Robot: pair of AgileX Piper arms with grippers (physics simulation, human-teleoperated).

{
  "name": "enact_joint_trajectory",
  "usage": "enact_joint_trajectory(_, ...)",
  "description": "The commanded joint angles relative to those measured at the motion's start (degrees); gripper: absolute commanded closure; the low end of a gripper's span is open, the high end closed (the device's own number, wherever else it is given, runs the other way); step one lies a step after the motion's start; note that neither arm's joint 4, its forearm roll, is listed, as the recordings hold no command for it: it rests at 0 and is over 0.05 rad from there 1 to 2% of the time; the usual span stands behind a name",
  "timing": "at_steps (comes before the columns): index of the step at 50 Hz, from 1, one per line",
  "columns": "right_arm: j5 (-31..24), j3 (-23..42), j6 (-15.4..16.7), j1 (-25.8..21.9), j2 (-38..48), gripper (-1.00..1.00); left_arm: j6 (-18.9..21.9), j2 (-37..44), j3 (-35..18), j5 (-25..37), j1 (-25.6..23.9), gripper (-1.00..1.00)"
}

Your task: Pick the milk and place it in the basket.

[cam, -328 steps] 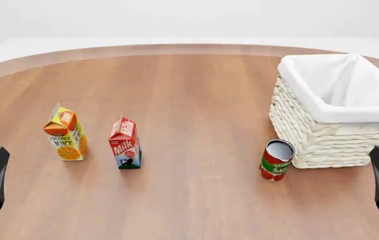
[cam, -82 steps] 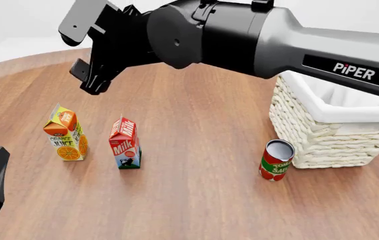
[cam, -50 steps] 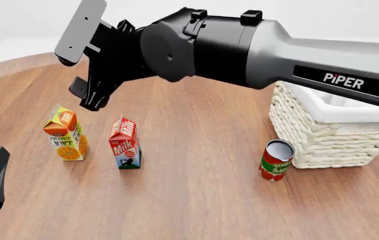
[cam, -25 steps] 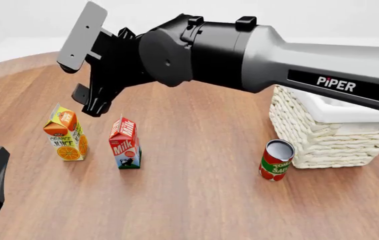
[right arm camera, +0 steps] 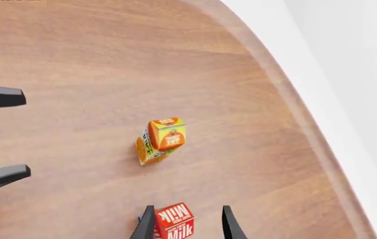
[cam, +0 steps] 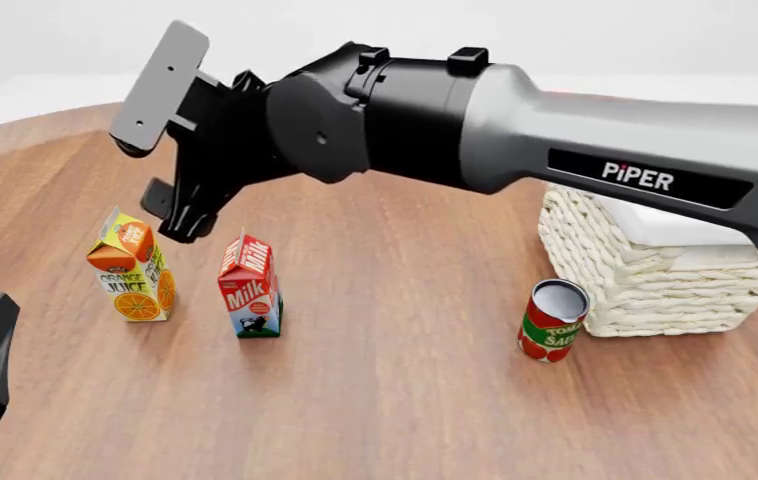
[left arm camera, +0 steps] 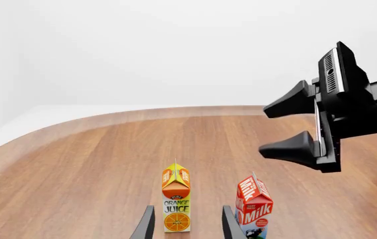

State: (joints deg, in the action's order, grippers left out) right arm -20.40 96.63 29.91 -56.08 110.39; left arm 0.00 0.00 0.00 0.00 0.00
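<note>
Small gable-top milk carton, red top, blue-green base [cam: 250, 287]: upright on brown wooden table [cam: 393, 400], left half, midway back, beside orange-yellow juice carton [cam: 130, 265]. Right tool [cam: 172, 150]: fingers spread, nothing held, in air above cartons. Left tool [left arm camera: 183, 228]: parted, unloaded. Cream woven wicker basket [cam: 653, 285]: near right edge; red tomato can [cam: 551, 320] close beside it.

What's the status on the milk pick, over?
Right pincer open, above the milk, nothing held. Left pincer open, idle. Milk upright on table, outside the basket. Orange juice carton stands close beside it.
</note>
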Motion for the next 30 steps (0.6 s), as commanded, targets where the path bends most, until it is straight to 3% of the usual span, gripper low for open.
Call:
enact_joint_trajectory(1,0.0,0.7,-1.1,-0.5,1.1,-1.0,0.0,0.0,0.0,0.0,0.0,-1.0)
enact_joint_trajectory(30,2.8,-2.0,-3.6,-0.9,3.6,-1.0,0.0,0.0,0.0,0.0,0.0,-1.0)
